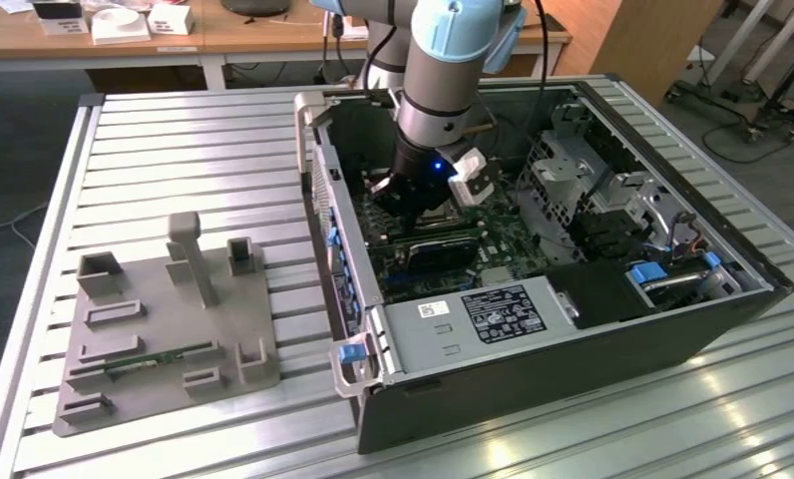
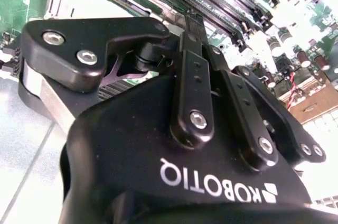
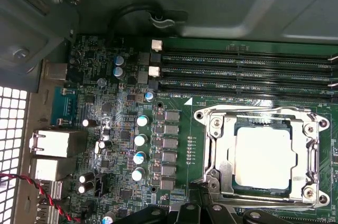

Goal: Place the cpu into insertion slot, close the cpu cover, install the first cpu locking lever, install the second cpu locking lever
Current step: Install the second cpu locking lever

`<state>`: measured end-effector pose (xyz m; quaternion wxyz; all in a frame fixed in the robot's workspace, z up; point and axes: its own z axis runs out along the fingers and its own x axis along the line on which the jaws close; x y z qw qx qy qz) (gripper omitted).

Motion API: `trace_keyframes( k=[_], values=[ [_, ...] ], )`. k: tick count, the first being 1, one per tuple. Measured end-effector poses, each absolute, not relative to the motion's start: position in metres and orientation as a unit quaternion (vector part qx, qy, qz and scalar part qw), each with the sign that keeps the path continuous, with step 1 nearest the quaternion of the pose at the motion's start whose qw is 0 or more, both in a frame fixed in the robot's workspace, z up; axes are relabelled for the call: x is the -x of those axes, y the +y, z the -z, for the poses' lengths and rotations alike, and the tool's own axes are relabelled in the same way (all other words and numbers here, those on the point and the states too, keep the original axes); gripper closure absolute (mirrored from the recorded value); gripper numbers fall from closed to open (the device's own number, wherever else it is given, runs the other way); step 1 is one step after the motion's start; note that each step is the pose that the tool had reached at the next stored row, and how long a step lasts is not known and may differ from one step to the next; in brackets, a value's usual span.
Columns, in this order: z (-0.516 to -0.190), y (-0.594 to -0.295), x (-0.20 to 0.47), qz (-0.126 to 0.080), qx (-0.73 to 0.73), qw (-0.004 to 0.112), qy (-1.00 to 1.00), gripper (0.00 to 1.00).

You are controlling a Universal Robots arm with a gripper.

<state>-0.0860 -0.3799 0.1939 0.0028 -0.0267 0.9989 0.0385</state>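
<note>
The cpu lies flat in the slot, silvery top up, framed by the cover, which seems to be down around it with the chip showing through its window. Green board surrounds the socket, with memory slots just beside it. In the exterior view the arm reaches down into the open case, and the gripper hangs low over the board near the socket. In the second wrist view the gripper has its two fingers drawn close to each other at the tips; I cannot tell if anything is pinched between them.

As a judgement: the chip is light, stiff and smooth, and fragile underneath, so it wants holding by opposite edges only, never pressed on its face. The cover is thin springy sheet metal, best pushed at its free edge, away from the hinge. Any lever would be stiff wire, taken near its tip
</note>
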Motion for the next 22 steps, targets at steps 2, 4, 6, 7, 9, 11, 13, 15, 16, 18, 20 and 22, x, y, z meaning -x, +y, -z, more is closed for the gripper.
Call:
trace_keyframes(
  k=[2, 4, 6, 7, 9, 11, 13, 15, 16, 18, 20, 22],
  values=[
    [-0.1939, -0.3799, 0.0860, -0.039, 0.027, 0.003, 0.999, 0.89],
    [-0.1939, -0.3799, 0.0860, -0.039, 0.027, 0.003, 0.999, 0.89],
    [-0.1939, -0.3799, 0.0860, -0.039, 0.027, 0.003, 0.999, 0.89],
    [-0.1939, -0.3799, 0.0860, -0.039, 0.027, 0.003, 0.999, 0.89],
    [-0.1939, -0.3799, 0.0860, -0.039, 0.027, 0.003, 0.999, 0.89],
    [-0.1939, -0.3799, 0.0860, -0.039, 0.027, 0.003, 0.999, 0.89],
    [-0.1939, -0.3799, 0.0860, -0.039, 0.027, 0.003, 0.999, 0.89],
    [-0.1940, -0.3799, 0.0860, -0.039, 0.027, 0.003, 0.999, 0.89],
    [-0.1939, -0.3799, 0.0860, -0.039, 0.027, 0.003, 0.999, 0.89],
    [-0.1939, -0.3799, 0.0860, -0.039, 0.027, 0.003, 0.999, 0.89],
    [-0.1939, -0.3799, 0.0860, -0.039, 0.027, 0.003, 0.999, 0.89],
    [-0.1939, -0.3799, 0.0860, -0.039, 0.027, 0.003, 0.999, 0.89]
  ],
)
